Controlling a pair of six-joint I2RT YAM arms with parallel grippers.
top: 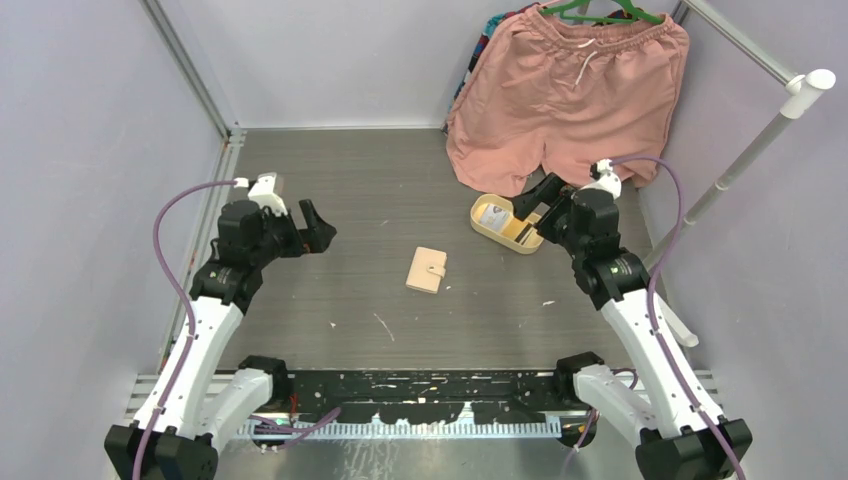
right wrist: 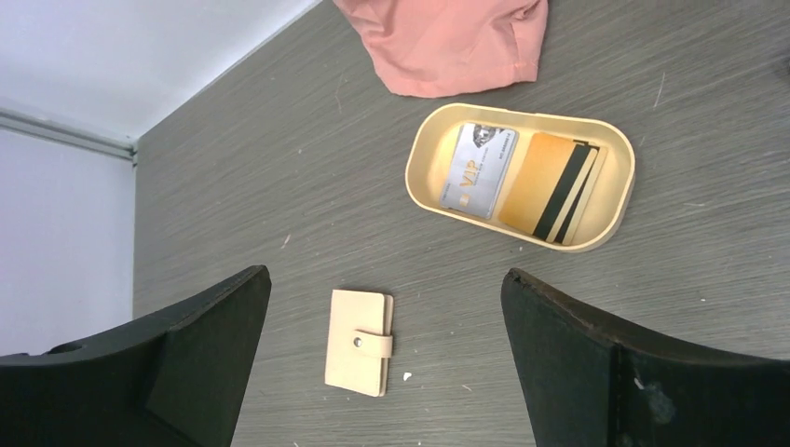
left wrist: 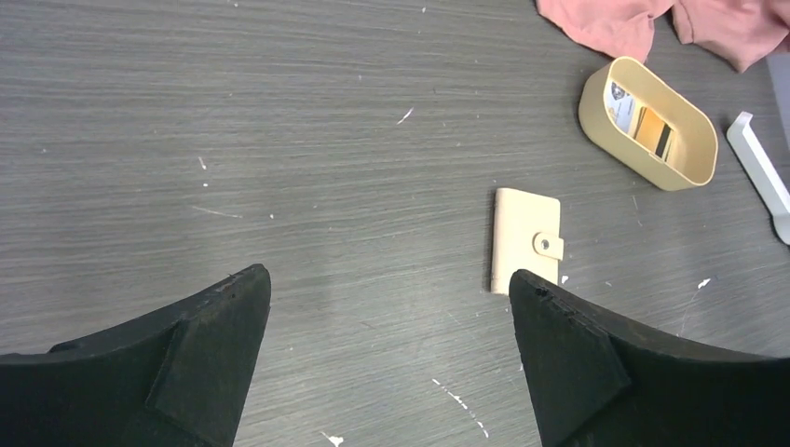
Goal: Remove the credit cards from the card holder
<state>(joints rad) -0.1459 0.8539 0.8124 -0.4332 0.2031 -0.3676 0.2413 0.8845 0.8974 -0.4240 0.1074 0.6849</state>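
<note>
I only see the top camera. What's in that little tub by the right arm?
Observer: The right wrist view shows the tub holding a silver card marked VIP.
Child: Anything else in there?
Observer: An orange card with a black stripe, and a second card peeking out beneath it.
Child: And the thing in the middle?
Observer: The wallet is closed, its tab snapped.

"VIP" — on pale card in oval tray; nothing else legible.
</note>
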